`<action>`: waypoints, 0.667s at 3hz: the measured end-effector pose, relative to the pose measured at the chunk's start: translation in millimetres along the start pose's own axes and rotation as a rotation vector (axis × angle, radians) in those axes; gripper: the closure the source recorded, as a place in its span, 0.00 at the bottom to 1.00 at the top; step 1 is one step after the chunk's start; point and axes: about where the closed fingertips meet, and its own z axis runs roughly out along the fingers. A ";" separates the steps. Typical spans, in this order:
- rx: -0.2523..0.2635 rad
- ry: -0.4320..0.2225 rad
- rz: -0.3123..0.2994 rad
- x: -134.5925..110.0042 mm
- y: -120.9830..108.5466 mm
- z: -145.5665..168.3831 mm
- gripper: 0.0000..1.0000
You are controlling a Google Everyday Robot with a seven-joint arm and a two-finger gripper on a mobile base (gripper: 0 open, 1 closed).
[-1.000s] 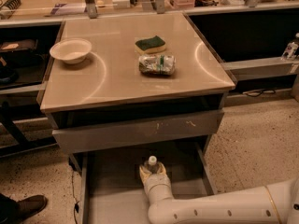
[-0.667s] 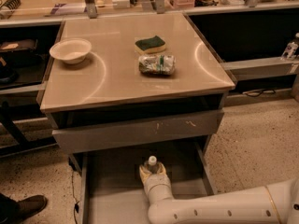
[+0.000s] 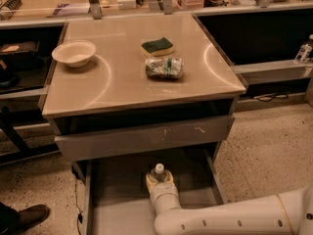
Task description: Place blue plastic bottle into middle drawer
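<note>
The blue plastic bottle [image 3: 159, 172] stands upright inside the open middle drawer [image 3: 117, 199], near its back; only its white cap and clear shoulders show. My gripper [image 3: 159, 181] reaches into the drawer from the lower right, at the end of the white arm [image 3: 230, 222]. Its pale fingers [image 3: 149, 181] sit on either side of the bottle and are opening. The wrist hides the lower part of the bottle.
Above the open drawer is a grey drawer front [image 3: 146, 137] with pale scratch marks. On the tabletop are a white bowl [image 3: 74, 52], a green-and-yellow sponge [image 3: 157, 46] and a crumpled packet [image 3: 164, 67]. A shoe [image 3: 24, 217] is at the lower left on the floor.
</note>
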 end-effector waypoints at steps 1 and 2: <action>0.000 0.000 0.000 0.0 0.0 0.0 0.11; 0.000 0.000 0.000 0.0 0.0 0.0 0.00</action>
